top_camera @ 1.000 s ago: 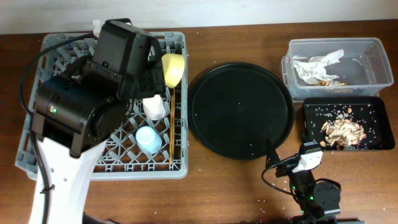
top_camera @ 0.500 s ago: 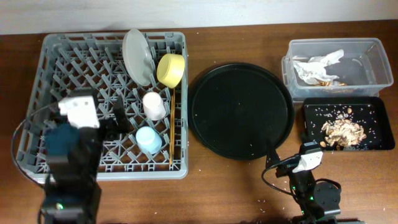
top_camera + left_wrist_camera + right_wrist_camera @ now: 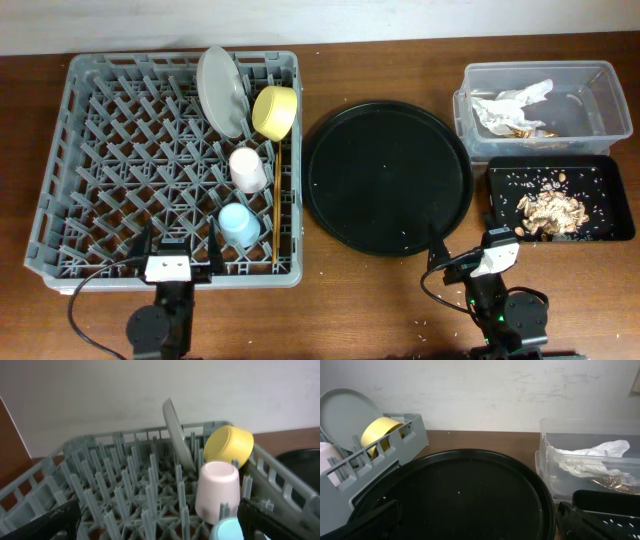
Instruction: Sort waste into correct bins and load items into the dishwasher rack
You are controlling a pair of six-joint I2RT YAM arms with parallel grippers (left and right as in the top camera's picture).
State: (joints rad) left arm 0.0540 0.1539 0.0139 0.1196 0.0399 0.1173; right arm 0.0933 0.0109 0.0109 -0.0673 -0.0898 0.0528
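Observation:
The grey dishwasher rack [image 3: 100, 150] stands at the left. It holds the upright grey-white plate [image 3: 220, 90], the yellow bowl [image 3: 275, 110], the pink cup [image 3: 248, 170], the light blue cup [image 3: 240, 224] and the chopsticks [image 3: 277, 200]. My left gripper [image 3: 177, 252] is open and empty at the rack's front edge. Its wrist view shows the plate [image 3: 176, 435], bowl [image 3: 229, 445] and pink cup [image 3: 216, 490]. My right gripper [image 3: 462, 247] is open and empty near the table's front. The clear tub [image 3: 600, 90] holds white napkins [image 3: 512, 103] and gold wrappers [image 3: 528, 131]. The shallow black tray [image 3: 600, 175] holds food scraps [image 3: 553, 210].
A large round black tray [image 3: 388, 178] lies between the rack and the bins, with a few crumbs on it. It fills the right wrist view [image 3: 460, 495], with the clear tub [image 3: 590, 455] behind it at the right.
My left arm has pulled back from over the rack's far side to the rack's front edge. The plate now shows standing in the rack. The right arm has not moved.

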